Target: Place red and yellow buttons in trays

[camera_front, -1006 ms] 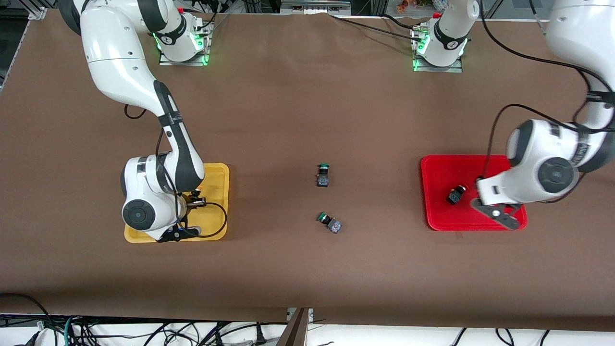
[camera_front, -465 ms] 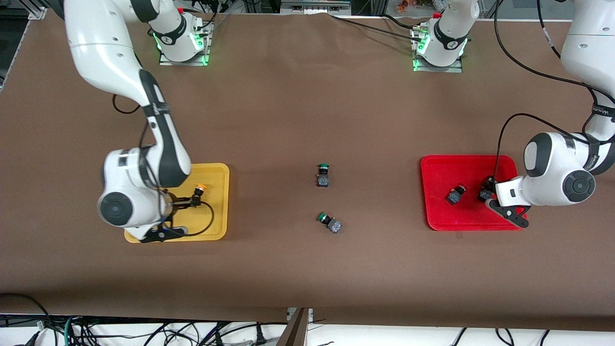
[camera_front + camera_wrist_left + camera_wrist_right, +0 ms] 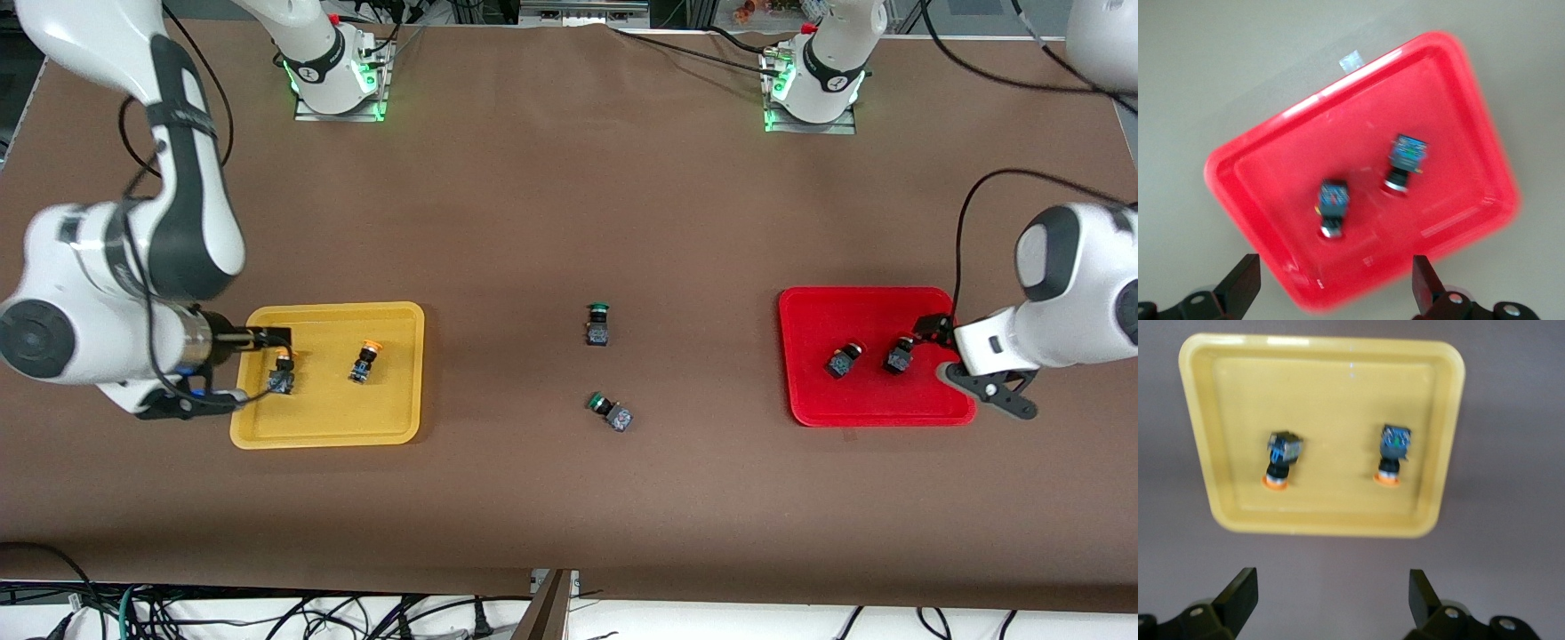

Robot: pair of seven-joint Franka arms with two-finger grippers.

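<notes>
The yellow tray (image 3: 329,418) holds two yellow-capped buttons (image 3: 283,373) (image 3: 364,363), lying apart. My right gripper (image 3: 262,339) is open and empty, up over the tray's edge at the right arm's end of the table. The right wrist view shows its gripper (image 3: 1331,587) over bare table beside the tray (image 3: 1331,400) and both buttons (image 3: 1281,457) (image 3: 1393,453). The red tray (image 3: 845,311) holds two red-capped buttons (image 3: 840,360) (image 3: 898,356). My left gripper (image 3: 938,331) is open and empty over that tray's edge. The left wrist view shows its gripper (image 3: 1335,273), the tray (image 3: 1305,147) and its buttons (image 3: 1333,203) (image 3: 1405,160).
Two green-capped switches lie on the brown table between the trays, one (image 3: 598,324) farther from the front camera than the other (image 3: 610,412). Both arm bases stand along the table's top edge in the front view.
Both arms have pulled up and outward from their trays toward the table's ends. A second button now shows lying in each tray, and both grippers are empty.
</notes>
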